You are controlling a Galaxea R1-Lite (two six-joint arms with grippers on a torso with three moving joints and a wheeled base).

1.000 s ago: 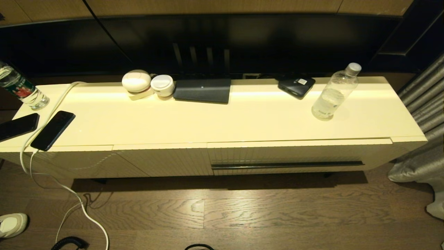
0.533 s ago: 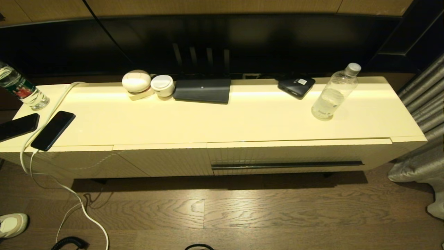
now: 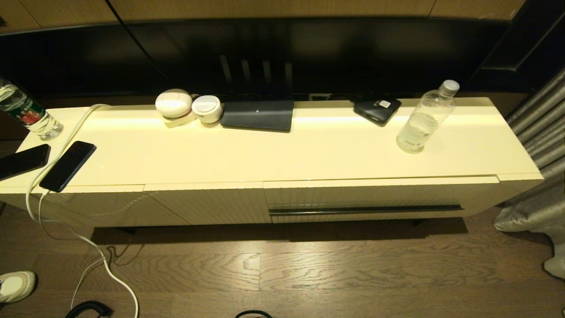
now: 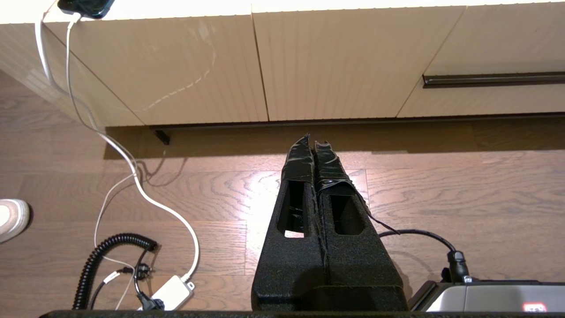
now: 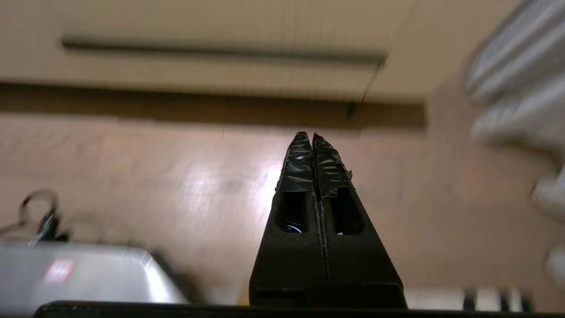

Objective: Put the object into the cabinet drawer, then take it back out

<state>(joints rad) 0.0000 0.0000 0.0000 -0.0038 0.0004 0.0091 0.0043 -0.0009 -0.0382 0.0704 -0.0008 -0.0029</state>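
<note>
The clear label-free bottle (image 3: 424, 120) with a white cap stands upright on the cabinet top (image 3: 282, 150), toward its right end. Below it the cabinet drawer (image 3: 379, 198) is closed; its ribbed cream front and dark handle slot (image 3: 365, 210) also show as the drawer (image 4: 494, 95) in the left wrist view and the drawer (image 5: 212, 66) in the right wrist view. My left gripper (image 4: 314, 143) is shut and empty, well above the wooden floor in front of the cabinet. My right gripper (image 5: 308, 137) is likewise shut and empty over the floor, facing the drawer. Neither arm shows in the head view.
A labelled bottle (image 3: 26, 112), two dark phones (image 3: 67, 165) and a white cable (image 3: 66, 132) sit at the cabinet's left end. White round items (image 3: 174, 104), a dark flat box (image 3: 258, 115) and a small black device (image 3: 377, 109) line the back. Grey curtains (image 3: 536, 145) hang at right.
</note>
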